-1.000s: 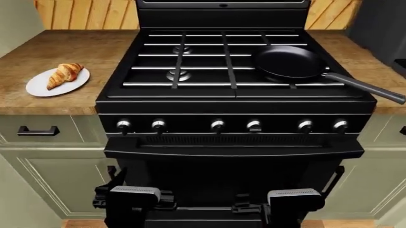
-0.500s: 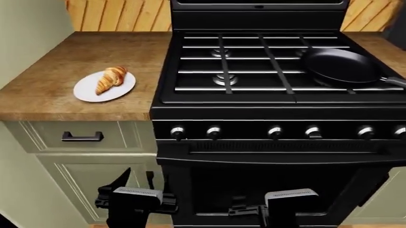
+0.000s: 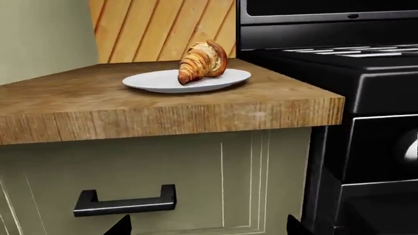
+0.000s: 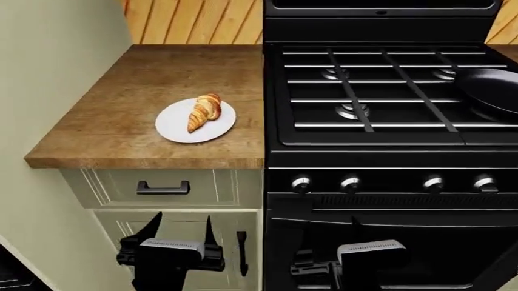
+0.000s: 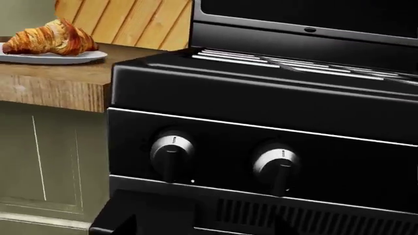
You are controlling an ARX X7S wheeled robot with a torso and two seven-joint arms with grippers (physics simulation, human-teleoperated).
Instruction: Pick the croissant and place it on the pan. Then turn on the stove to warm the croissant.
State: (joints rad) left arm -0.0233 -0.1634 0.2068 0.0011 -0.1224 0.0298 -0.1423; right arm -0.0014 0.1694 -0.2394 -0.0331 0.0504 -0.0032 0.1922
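Note:
The croissant [image 4: 204,112] lies on a round white plate [image 4: 182,128] on the wooden counter left of the stove [image 4: 389,151]; it also shows as the croissant [image 3: 203,60] and the croissant [image 5: 49,39]. Only part of the black pan [image 4: 494,91] shows, on the stove's right grates at the frame edge. My left gripper [image 4: 179,233] hangs open, low in front of the cabinet drawer below the plate; as the left gripper [image 3: 207,227] it holds nothing. Open and empty, my right gripper [image 4: 328,239] sits low before the oven door, below the stove knobs [image 5: 172,154].
The wooden counter [image 4: 121,115] ends at a pale wall on the left. A drawer with a black handle [image 4: 162,188] sits under the plate. A row of silver-capped knobs [image 4: 350,183] lines the stove front. Wooden slats back the counter.
The head view has shifted left: the plate and croissant now sit near the frame's middle, and the pan has slid to the right edge. Both grippers stay low and open.

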